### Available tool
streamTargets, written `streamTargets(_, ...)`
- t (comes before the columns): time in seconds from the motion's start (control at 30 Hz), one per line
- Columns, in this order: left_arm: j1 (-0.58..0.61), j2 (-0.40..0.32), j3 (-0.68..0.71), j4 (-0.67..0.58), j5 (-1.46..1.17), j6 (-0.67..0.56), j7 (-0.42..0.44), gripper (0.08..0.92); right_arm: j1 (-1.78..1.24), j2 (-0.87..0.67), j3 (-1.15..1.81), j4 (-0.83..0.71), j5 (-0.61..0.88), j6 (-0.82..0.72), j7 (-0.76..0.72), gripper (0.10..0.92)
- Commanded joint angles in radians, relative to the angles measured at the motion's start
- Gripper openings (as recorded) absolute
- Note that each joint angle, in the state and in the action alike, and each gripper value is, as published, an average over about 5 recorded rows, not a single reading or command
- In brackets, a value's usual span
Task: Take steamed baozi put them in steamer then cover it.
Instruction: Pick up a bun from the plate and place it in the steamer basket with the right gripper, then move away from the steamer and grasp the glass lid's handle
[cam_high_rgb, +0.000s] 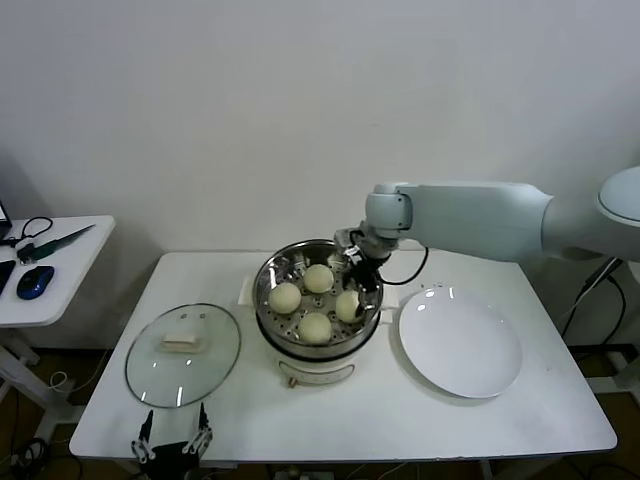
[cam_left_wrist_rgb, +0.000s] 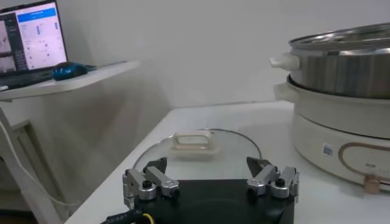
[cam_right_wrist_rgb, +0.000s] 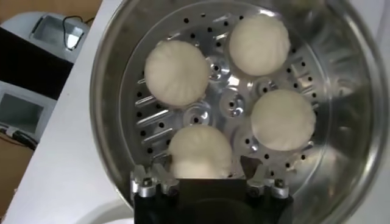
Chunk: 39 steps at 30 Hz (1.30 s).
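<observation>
- The white table carries everything, with the steamer in the middle of it.
- Its shiny perforated basket sits on a cream-white pot base with a small knob low on the front.
- A flat white plate lies just beside the steamer on the robot's right, bare.
- The cover, clear glass with a metal rim and a cream-white handle, lies flat on the table on the robot's left of the steamer, just ahead of the left gripper's jaws.
- The right arm reaches in from the right side and bends down over the steamer's right rim.
- The right gripper hangs inside the basket with its jaws spread; they straddle the nearest bun without pinching it, and a gap shows on each side in the right wrist view.
- The left gripper sits low at the near edge of the table, jaws spread wide and holding nothing, the cover's rim right in front of the fingertips.
- Four steamed baozi rest on the perforated floor of the basket, apart from one another: one between the right gripper's jaws, the other three beyond the fingertips.
- A small side table stands well off to the robot's left, with a blue mouse and a laptop on it.
</observation>
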Motion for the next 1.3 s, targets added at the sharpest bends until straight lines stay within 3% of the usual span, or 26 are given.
streamTargets(0.03,0.001,-0.001,0.001,-0.004,0.003,0.002,0.0,0.823,0.063,-0.014,0.042,-0.029,0.017,0.04,-0.051,0.814)
streamTargets(0.33,0.001,0.004,0.007,-0.006,0.005,0.004,0.005,0.823,0.159,-0.265,0.135,0.053,0.113,0.051,-0.067,0.823)
streamTargets(0.43,-0.003,0.005,0.012,-0.006,0.009,0.006,0.007,0.823,0.134,-0.378,0.194,0.103,0.13,0.037,0.064,0.823)
streamTargets(0.67,-0.023,0.017,0.018,0.005,0.003,0.005,0.007,0.823,-0.22,-0.674,0.611,0.2,0.184,-0.068,0.588,0.823)
streamTargets(0.87,-0.062,0.032,0.01,0.029,0.008,-0.029,0.006,0.823,-0.878,-0.856,1.281,0.317,0.125,-0.034,0.749,0.823)
streamTargets(1.07,-0.103,0.057,-0.004,0.049,0.116,-0.044,0.039,0.823,-1.746,-0.795,2.1,0.39,0.018,0.11,0.818,0.823)
streamTargets(1.3,-0.109,0.094,-0.011,0.066,0.234,-0.121,0.069,0.823,-2.184,-0.535,2.44,0.414,-0.049,0.357,0.81,0.823)
